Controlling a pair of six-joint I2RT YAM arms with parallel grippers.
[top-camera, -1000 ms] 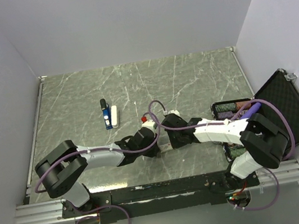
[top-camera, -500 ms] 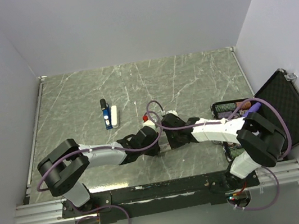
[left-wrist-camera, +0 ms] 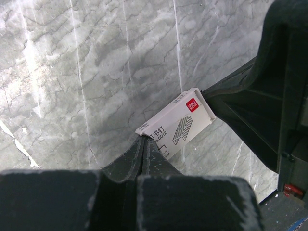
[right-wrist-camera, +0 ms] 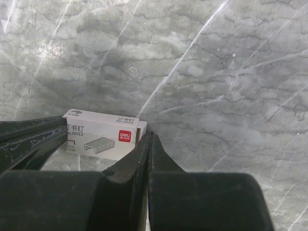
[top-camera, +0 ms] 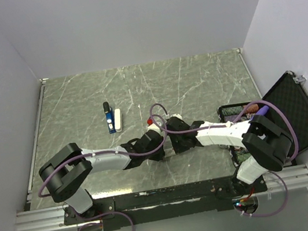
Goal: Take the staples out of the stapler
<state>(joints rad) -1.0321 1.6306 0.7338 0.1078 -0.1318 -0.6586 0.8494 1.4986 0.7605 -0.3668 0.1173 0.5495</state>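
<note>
The blue stapler (top-camera: 109, 120) with its black top lies on the marble table at the far left of centre, apart from both grippers. A small white staple box (left-wrist-camera: 180, 122) lies on the table between the grippers, and it also shows in the right wrist view (right-wrist-camera: 101, 134). My left gripper (left-wrist-camera: 143, 140) is shut, its tips against the box's near-left corner. My right gripper (right-wrist-camera: 149, 137) is shut, its tips against the box's other end. In the top view the two grippers (top-camera: 161, 141) meet at the table's middle and hide the box.
A pale grey-white bar (top-camera: 118, 120) lies right beside the stapler. An open black case (top-camera: 294, 114) stands at the right edge, with a small tray of items (top-camera: 237, 113) next to it. Walls enclose the table on three sides.
Both grippers have stayed together at the box and shifted slightly away from the bases. The right arm's elbow has swung a little to the left. The stapler has not moved.
</note>
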